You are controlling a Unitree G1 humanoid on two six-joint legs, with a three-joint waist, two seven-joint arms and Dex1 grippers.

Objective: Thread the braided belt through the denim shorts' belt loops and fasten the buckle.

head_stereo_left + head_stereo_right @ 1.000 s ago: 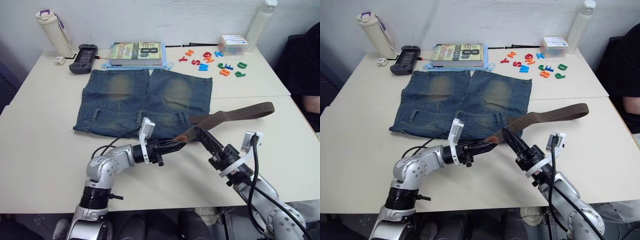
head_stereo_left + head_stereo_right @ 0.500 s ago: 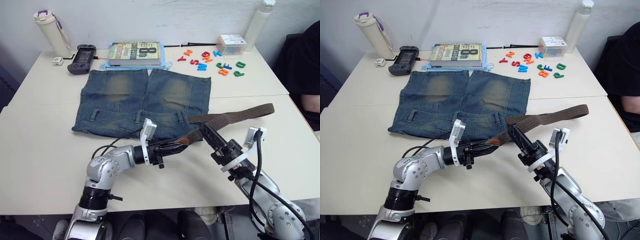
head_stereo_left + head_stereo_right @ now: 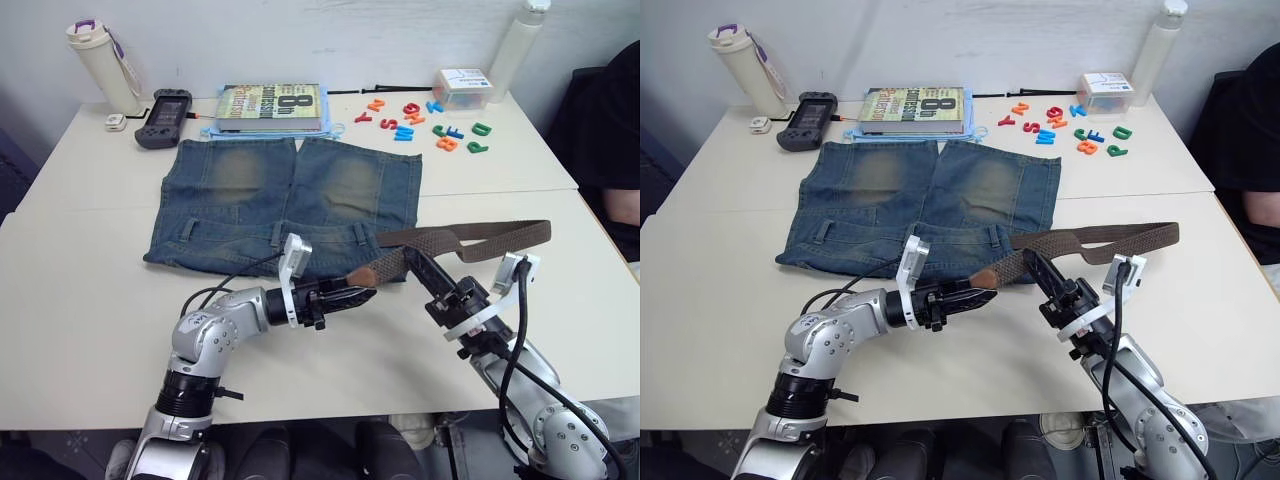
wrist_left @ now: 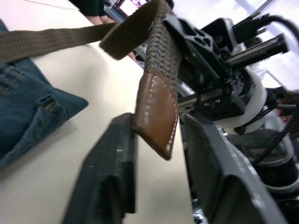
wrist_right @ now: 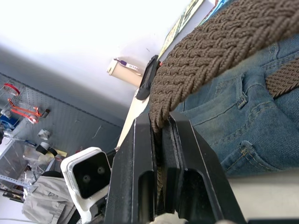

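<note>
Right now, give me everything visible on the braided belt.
The braided belt is a long, narrow dark-brown woven strap ending in a smooth tan leather tip with pale stitching. The right pincer is shut on the strap a little behind the tip, holding that end off the table. The tip hangs between the open fingers of the left pincer, touching one finger. The rest loops out to the robot's right and doubles back to the waistband of the denim shorts.

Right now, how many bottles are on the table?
2. One cream bottle with a purple loop stands at the far left corner, beside the black handheld console; a taller white bottle stands at the far right, next to the small box.
</note>
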